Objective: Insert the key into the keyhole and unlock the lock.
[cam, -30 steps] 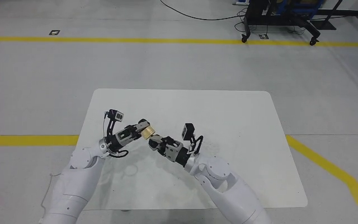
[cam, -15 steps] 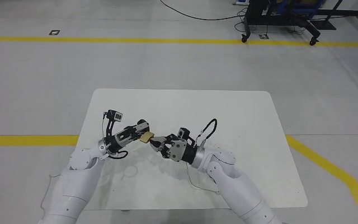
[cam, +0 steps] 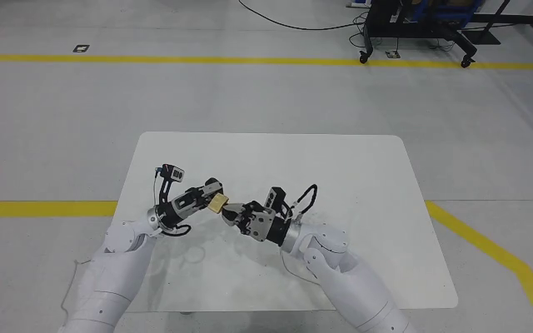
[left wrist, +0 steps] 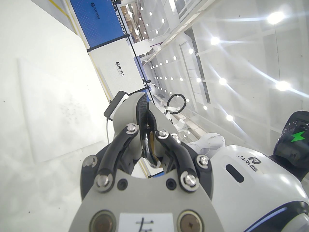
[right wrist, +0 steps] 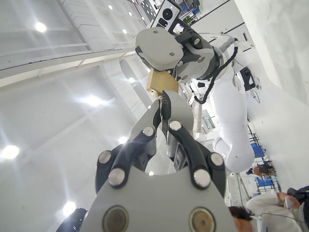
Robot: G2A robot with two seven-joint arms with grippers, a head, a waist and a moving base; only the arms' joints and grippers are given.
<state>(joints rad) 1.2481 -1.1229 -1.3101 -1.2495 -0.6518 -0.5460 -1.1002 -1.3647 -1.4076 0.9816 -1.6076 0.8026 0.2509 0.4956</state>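
left hand (left wrist: 145,108) clamps lock (right wrist: 162,82) shackle; right hand (right wrist: 163,108) clenched, key hidden between fingers (right wrist: 178,106).

Lock (right wrist: 162,83): brass body, dull yellow sheen, brushed-looking, not mirror-bright. Its shackle (left wrist: 146,146): dark polished metal, glossy w/ bright highlights.

Left tool (left wrist: 145,108): finger shells smooth matt grey plastic. Pads (left wrist: 140,102) are black, finely ribbed, rubbery-looking. Links black, semi-gloss; screw heads bare shiny metal.

Right tool (right wrist: 161,105): same build, i.e. matt grey shells, black ribbed pads (right wrist: 166,114), black semi-gloss links, bright metal fasteners.

Cable (right wrist: 218,71) on the left arm's wrist: black sleeve, rough, corrugated-looking.

Bench (left wrist: 48,92): white, matt, smooth top w/ a few faint grey specks.
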